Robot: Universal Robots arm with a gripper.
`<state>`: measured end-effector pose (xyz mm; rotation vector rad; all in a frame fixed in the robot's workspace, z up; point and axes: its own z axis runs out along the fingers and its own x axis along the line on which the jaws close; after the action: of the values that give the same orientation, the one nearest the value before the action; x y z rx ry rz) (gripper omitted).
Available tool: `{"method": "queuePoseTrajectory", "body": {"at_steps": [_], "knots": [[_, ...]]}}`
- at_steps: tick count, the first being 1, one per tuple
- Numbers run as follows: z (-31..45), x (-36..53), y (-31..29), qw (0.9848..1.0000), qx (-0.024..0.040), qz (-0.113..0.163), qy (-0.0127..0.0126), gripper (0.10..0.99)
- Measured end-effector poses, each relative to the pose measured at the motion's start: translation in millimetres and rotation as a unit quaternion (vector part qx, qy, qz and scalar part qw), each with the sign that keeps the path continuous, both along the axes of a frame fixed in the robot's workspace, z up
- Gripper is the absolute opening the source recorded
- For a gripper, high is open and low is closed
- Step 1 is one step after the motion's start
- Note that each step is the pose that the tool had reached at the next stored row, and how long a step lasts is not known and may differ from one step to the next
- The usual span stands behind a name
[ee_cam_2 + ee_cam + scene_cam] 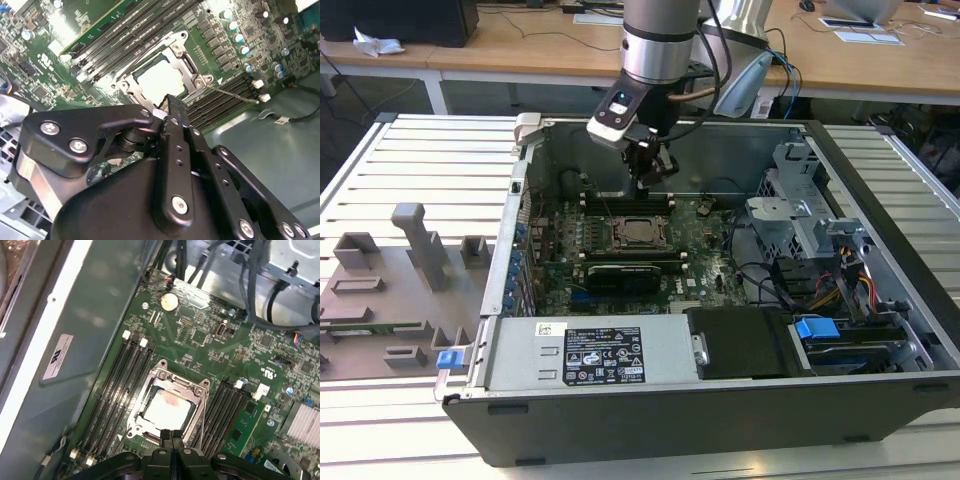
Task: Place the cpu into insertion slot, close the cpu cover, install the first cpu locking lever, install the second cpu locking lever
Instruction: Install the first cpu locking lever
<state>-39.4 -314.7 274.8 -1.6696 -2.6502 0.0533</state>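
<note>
Since the cpu (167, 407) lies flat inside the insertion slot (638, 232) near the middle of the motherboard (710, 270), with its pale metal top facing up, the seating step looks done. The cpu cover (165, 374) appears folded down around it, its silvery frame bordering the chip on all sides so the cut-out leaves the top bare. The gripper (648, 178) hangs just above the socket's edge inside the open computer case (670, 420). In both wrist views its fingers look pressed together with nothing between them, a narrow tip that suits pushing on a thin part rather than carrying one. In the second wrist view that tip (170, 100) sits close to the frame's near corner. A thin wire locking lever (232, 94) sticks out sideways from the socket over the long memory slots (115, 390), apparently not yet tucked under its catch. I judge the work to be at the lever stage. Whether the tip touches the frame cannot be told.
</note>
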Motion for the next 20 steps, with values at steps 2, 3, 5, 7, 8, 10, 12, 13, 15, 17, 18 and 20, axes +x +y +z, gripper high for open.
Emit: {"method": "queuePoseTrajectory", "body": {"at_steps": [2, 3, 5, 7, 8, 10, 12, 13, 15, 17, 18, 20], "knots": [[0.0, 0.0, 0.0, 0.9998, 0.0000, 0.020, 0.0000, 0.106], [0.0, 0.0, 0.0, 0.9995, 0.0000, 0.033, 0.0000, 0.106], [0.0, 0.0, 0.0, 0.9989, 0.0000, 0.046, 0.0000, 0.106], [0.0, 0.0, 0.0, 0.9977, 0.0000, 0.068, 0.0000, 0.106], [0.0, 0.0, 0.0, 0.9967, 0.0000, 0.081, 0.0000, 0.106], [0.0, 0.0, 0.0, 0.9941, 0.0000, 0.109, 0.0000, 0.106], [0.0, 0.0, 0.0, 0.9926, 0.0000, 0.121, 0.0000, 0.106], [0.0, 0.0, 0.0, 0.9920, 0.0000, 0.126, 0.0000, 0.106], [0.0, 0.0, 0.0, 0.9905, 0.0000, 0.137, 0.0000, 0.106], [0.0, 0.0, 0.0, 0.9891, 0.0000, 0.147, 0.0000, 0.106], [0.0, 0.0, 0.0, 0.9880, 0.0000, 0.155, 0.0000, 0.106], [0.0, 0.0, 0.0, 0.9863, 0.0000, 0.165, 0.0000, 0.106]]}}
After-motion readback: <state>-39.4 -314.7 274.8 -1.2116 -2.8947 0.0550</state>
